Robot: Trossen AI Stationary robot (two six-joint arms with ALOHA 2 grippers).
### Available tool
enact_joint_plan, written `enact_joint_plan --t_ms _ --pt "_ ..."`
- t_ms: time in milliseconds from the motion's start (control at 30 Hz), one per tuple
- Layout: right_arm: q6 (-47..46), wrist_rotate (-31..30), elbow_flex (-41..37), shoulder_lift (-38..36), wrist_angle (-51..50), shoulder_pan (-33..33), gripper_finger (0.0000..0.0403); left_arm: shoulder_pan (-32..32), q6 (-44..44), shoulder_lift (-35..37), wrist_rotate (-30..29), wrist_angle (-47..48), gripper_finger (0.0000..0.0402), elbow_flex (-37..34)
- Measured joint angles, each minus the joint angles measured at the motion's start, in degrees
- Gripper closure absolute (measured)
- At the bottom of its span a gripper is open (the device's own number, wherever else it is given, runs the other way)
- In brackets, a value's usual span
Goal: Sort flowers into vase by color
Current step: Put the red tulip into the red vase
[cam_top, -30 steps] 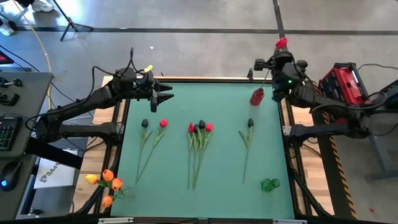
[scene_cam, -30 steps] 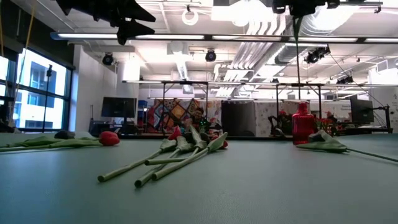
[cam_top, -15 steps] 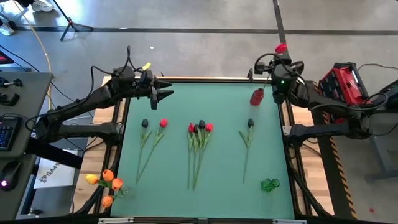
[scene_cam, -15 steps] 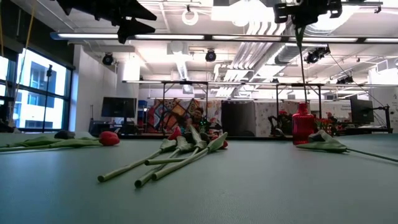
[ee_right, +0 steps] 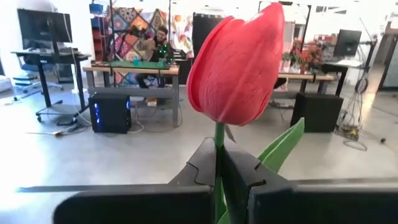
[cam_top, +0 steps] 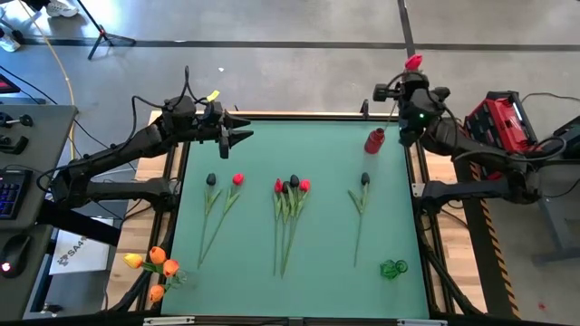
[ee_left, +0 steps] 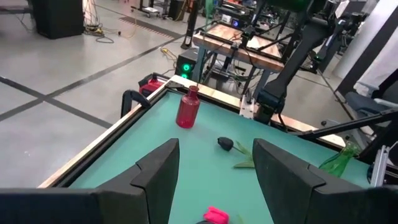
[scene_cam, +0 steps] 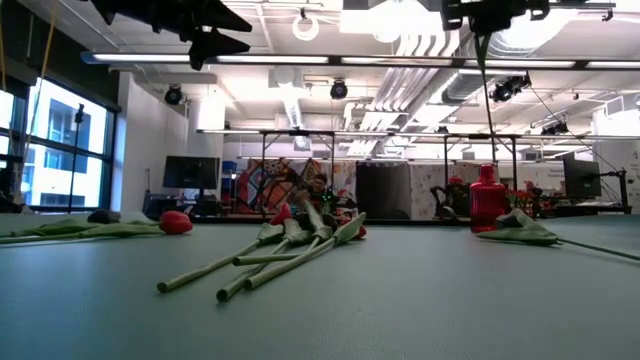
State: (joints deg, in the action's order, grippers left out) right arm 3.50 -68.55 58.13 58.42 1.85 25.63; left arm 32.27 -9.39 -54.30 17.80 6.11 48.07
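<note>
My right gripper (cam_top: 407, 88) is high over the table's far right corner, shut on a red tulip (ee_right: 237, 61). The bud (cam_top: 413, 62) stands above the fingers. The stem (scene_cam: 484, 100) hangs down to the mouth of the red vase (cam_top: 374, 140); whether its end is inside, I cannot tell. My left gripper (cam_top: 237, 136) is open and empty, raised over the far left of the table. A dark tulip (cam_top: 211, 179), a red tulip (cam_top: 237, 178), a bunch of red and dark tulips (cam_top: 290, 186) and another dark tulip (cam_top: 364, 179) lie flat on the mat. My right gripper pinches the red tulip's green stem (ee_right: 219, 149) between its two fingers, just below the bud. The fingers (ee_right: 202, 163) lie across the stem. The tulip is roughly upright, bud up, with a leaf (ee_right: 283, 144) beside the fingers and the long stem hanging below, clear of the table.
A green glass vase (cam_top: 393, 268) lies at the near right of the mat. Orange tulips (cam_top: 156, 265) stand in a clear vase at the near left corner. The mat's middle strip between the flowers and the far edge is bare.
My right gripper has shifted slightly over the red vase with the tulip. The hanging stem has gone from straight down to slightly tilted, its lower end staying at the vase's mouth.
</note>
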Motion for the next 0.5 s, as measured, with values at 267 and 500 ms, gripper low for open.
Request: enact_joint_plan --t_ms 267,500 --pt "-8.45 1.29 -1.42 0.13 -5.86 0.85 0.0403 -0.01 -0.03 0.01 0.11 0.05 0.0211 0.00" --pt "0.12 1.28 -0.86 0.08 2.09 0.85 0.0403 0.02 0.04 0.00 0.11 0.07 0.0211 0.00"
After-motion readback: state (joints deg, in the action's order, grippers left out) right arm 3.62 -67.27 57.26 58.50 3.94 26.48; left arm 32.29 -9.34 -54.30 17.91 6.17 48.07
